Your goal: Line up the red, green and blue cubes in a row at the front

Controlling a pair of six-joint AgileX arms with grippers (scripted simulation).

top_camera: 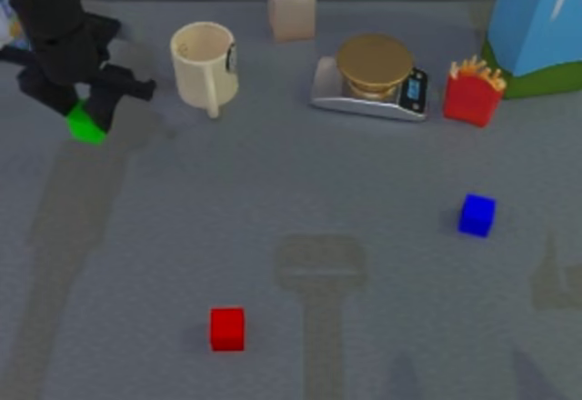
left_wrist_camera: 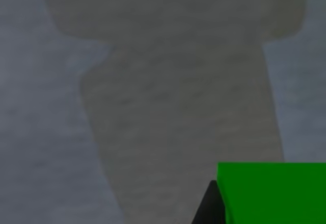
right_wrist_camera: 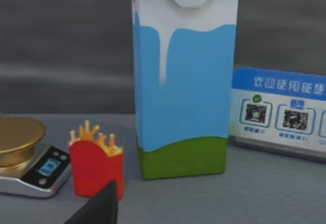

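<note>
My left gripper (top_camera: 88,120) is at the table's back left, shut on the green cube (top_camera: 86,126). The cube fills the corner of the left wrist view as a green block (left_wrist_camera: 275,193), with a dark fingertip (left_wrist_camera: 208,208) against its side and the arm's shadow on the table below. The red cube (top_camera: 227,328) lies on the table at the front, left of centre. The blue cube (top_camera: 477,215) rests at mid-depth on the right. My right arm is out of the top view; only a dark sliver of my right gripper (right_wrist_camera: 99,208) shows in its wrist view.
Along the back stand a cream mug (top_camera: 204,65), a small brown carton (top_camera: 291,5), a kitchen scale (top_camera: 371,80) with a brass pan, a red fries carton (top_camera: 473,93) and a tall blue milk carton (top_camera: 536,27). A QR sign (right_wrist_camera: 277,112) stands beside the milk carton.
</note>
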